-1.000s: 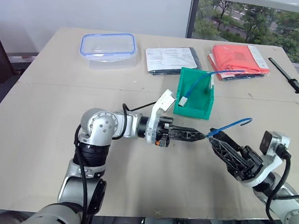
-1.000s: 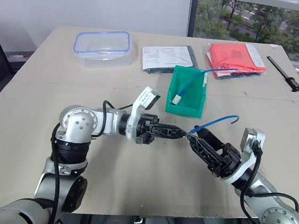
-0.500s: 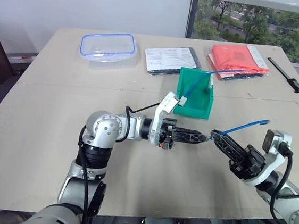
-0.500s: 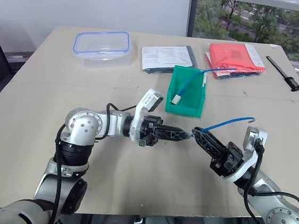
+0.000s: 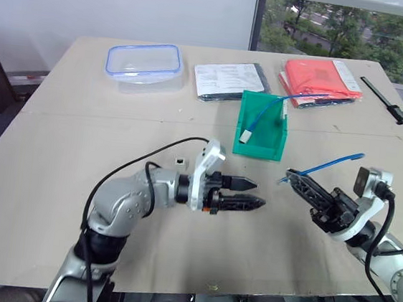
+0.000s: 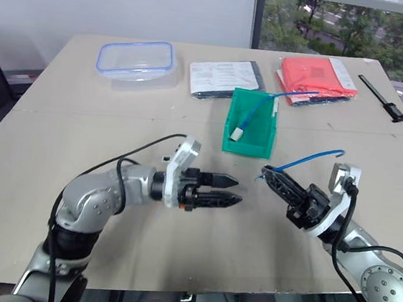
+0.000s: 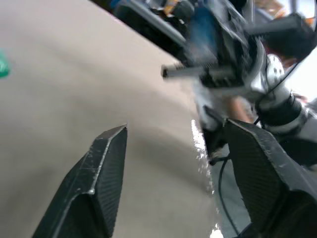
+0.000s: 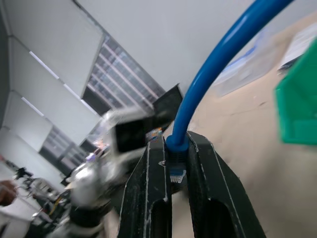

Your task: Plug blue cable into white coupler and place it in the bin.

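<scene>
My right gripper (image 5: 289, 179) is shut on one plug of the blue cable (image 5: 327, 166), which arcs up and to the right above the table. In the right wrist view the clear-blue plug (image 8: 173, 172) sits pinched between the fingers. My left gripper (image 5: 249, 194) is open and holds nothing, pointing toward the right gripper across a gap. A tiny white cube, the white coupler (image 5: 179, 161), lies on the table behind the left arm. The green bin (image 5: 271, 132) stands beyond both grippers and holds another blue cable tipped with a white block (image 5: 247, 136).
A clear box with a blue rim (image 5: 144, 63) stands at the back left. Papers (image 5: 230, 80) and a red folder (image 5: 323, 77) lie behind the bin. A black tool (image 5: 387, 100) lies at the far right.
The left gripper has opened and drawn back to the left, away from the right gripper. The right gripper closed on the cable's plug and shifted slightly to the right.
</scene>
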